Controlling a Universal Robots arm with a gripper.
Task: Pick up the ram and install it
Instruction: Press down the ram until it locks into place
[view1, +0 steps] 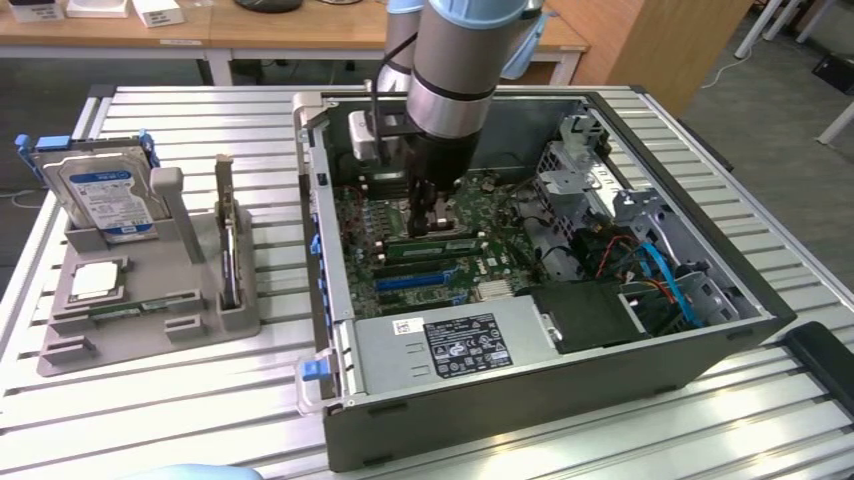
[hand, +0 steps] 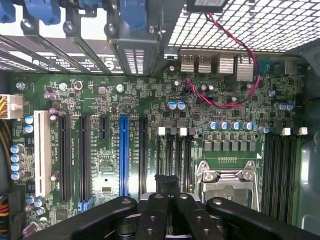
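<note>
Inside the open computer case (view1: 534, 395), the ram (view1: 454, 240), a long thin green stick, lies along the memory slots of the motherboard (view1: 400, 270). My gripper (view1: 429, 226) reaches straight down and sits at the stick's top edge. From the wrist, the black fingers (hand: 150, 210) meet over the row of dark memory slots (hand: 173, 150), beside the metal CPU socket (hand: 227, 175). The gripper (hand: 167, 179) is shut, with no gap at its tips. I cannot tell whether the tips pinch the stick or rest on it.
A grey fixture (view1: 147, 345) at the exterior view's left holds a blue-labelled hard drive (view1: 104, 195), a square silver CPU (view1: 91, 283) and another green stick (view1: 134, 307). Case walls and the power supply (view1: 454, 345) crowd the arm.
</note>
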